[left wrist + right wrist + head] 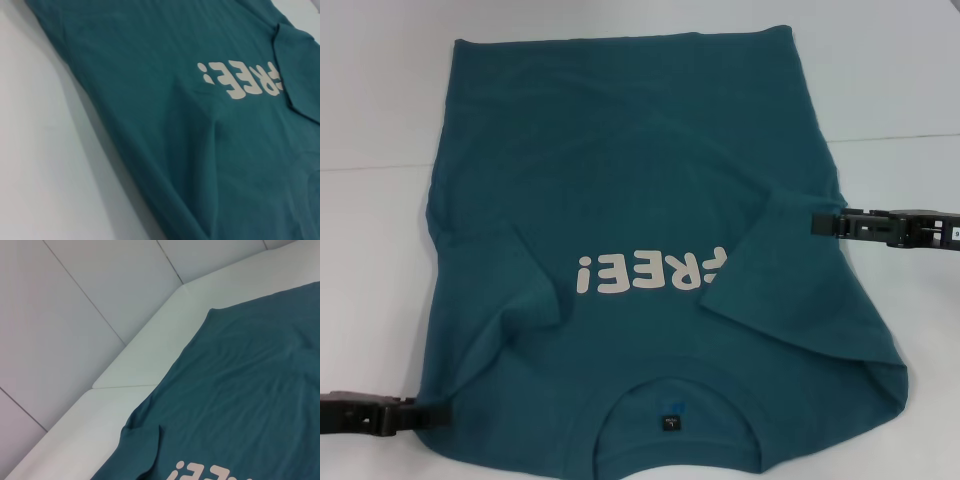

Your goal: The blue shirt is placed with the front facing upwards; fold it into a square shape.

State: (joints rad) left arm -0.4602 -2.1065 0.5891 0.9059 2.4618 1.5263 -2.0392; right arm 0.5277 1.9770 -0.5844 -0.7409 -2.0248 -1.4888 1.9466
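The blue shirt (620, 180) lies flat on the white table (380, 100), collar (670, 405) nearest me and hem at the far side. Its white "FREE!" lettering (650, 272) faces up, also in the left wrist view (242, 79). The sleeve on the right (790, 270) is folded inward over the end of the lettering. My right gripper (817, 225) hovers above the shirt's right edge at that fold. My left gripper (428, 412) sits at the shirt's near left edge beside the shoulder. The right wrist view shows the shirt (250, 390) and its far hem corner (211, 312).
A small dark label (671, 424) shows inside the collar. A seam in the table (900, 138) runs to the right of the shirt. Bare white table lies left of the shirt (45, 150) and beyond its hem. A wall (75, 315) rises past the table's far edge.
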